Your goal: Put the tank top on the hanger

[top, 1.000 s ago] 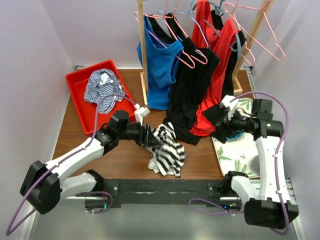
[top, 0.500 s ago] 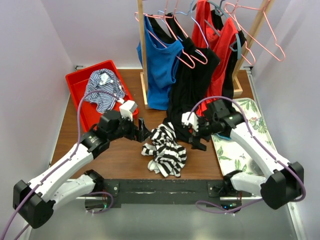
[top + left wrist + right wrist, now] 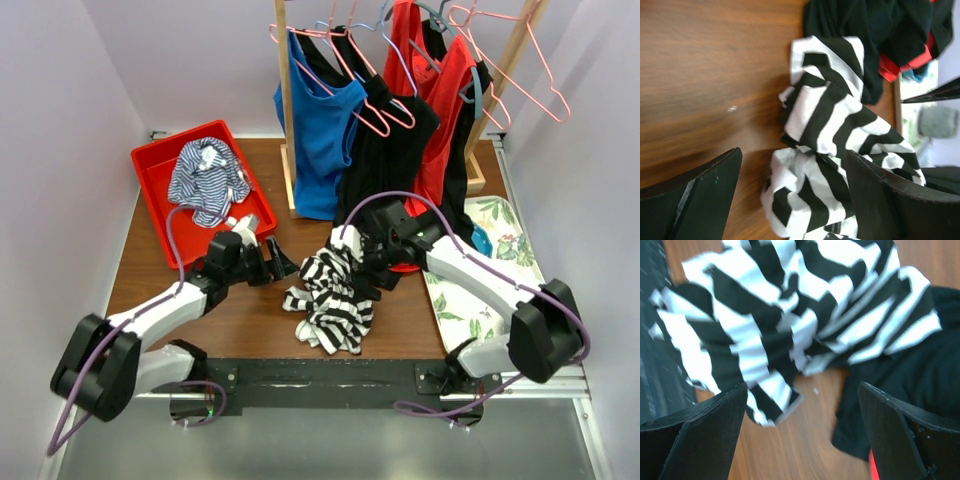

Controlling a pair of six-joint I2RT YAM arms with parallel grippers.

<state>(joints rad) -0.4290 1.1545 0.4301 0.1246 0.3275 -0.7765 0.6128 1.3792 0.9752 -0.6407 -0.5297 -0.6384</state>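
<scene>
The tank top (image 3: 332,298), boldly striped black and white, lies crumpled on the wooden table near the front edge. My left gripper (image 3: 278,263) is open just left of it. In the left wrist view the striped tank top (image 3: 830,125) spreads between and past the wide-apart fingers of the left gripper (image 3: 792,195), unclamped. My right gripper (image 3: 366,268) is open at the tank top's upper right edge. In the right wrist view the tank top (image 3: 790,315) lies ahead of the right gripper (image 3: 802,435), with bare wood between its fingers. An empty pink wire hanger (image 3: 545,70) hangs on the rack at the back right.
A red tray (image 3: 155,195) at the back left holds a thin-striped blue and white garment (image 3: 205,175). A wooden rack (image 3: 285,100) carries a blue top (image 3: 320,130), a black top (image 3: 385,180) and a red top (image 3: 440,120). A floral mat (image 3: 480,290) lies at right.
My left gripper has opened and drawn back left off the tank top. My right arm has swung left from over the floral mat to the tank top's right edge.
</scene>
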